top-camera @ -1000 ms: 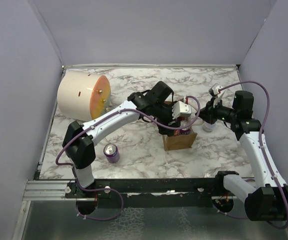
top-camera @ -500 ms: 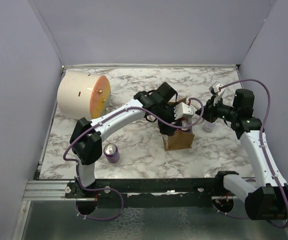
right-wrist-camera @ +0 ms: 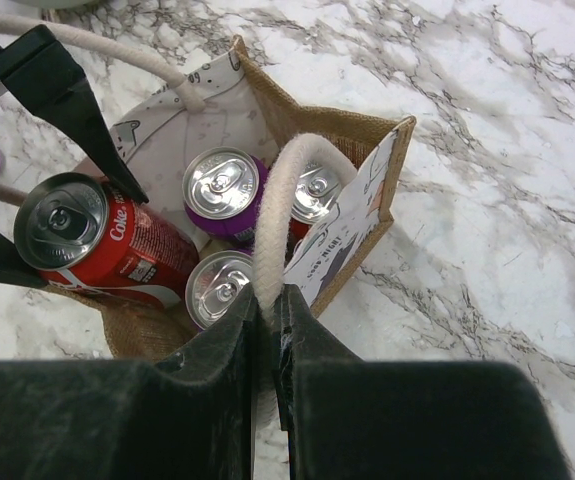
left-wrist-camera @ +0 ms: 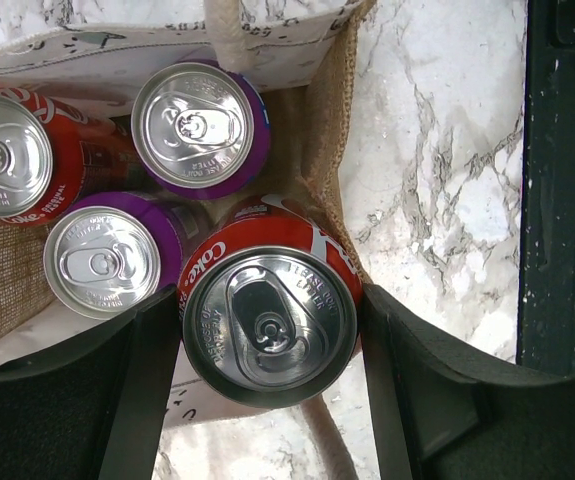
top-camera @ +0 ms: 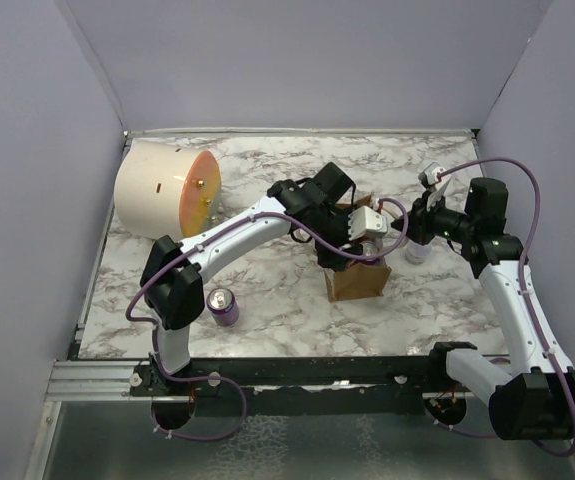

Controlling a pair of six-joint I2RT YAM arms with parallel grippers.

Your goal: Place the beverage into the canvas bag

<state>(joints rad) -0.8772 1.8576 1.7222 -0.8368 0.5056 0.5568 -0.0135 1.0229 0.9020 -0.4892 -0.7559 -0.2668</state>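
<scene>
Three cans point(left-wrist-camera: 192, 125) crowd the canvas bag point(left-wrist-camera: 332, 140), so left end effector point(top-camera: 367, 224) clamping the Coke can point(left-wrist-camera: 270, 325) should go straight down; right end effector point(right-wrist-camera: 272, 330) pinches the handle point(right-wrist-camera: 289, 190).

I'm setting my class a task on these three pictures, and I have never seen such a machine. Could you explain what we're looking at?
Two robot arms are bolted to a marble table. One picture looks down from above; the other two come from a camera on each wrist. The left hand grips a red Coke can at the mouth of a brown canvas bag, which already holds three cans. The right hand pinches the bag's white handle. A purple can and a big cream cylinder sit apart on the table.
</scene>
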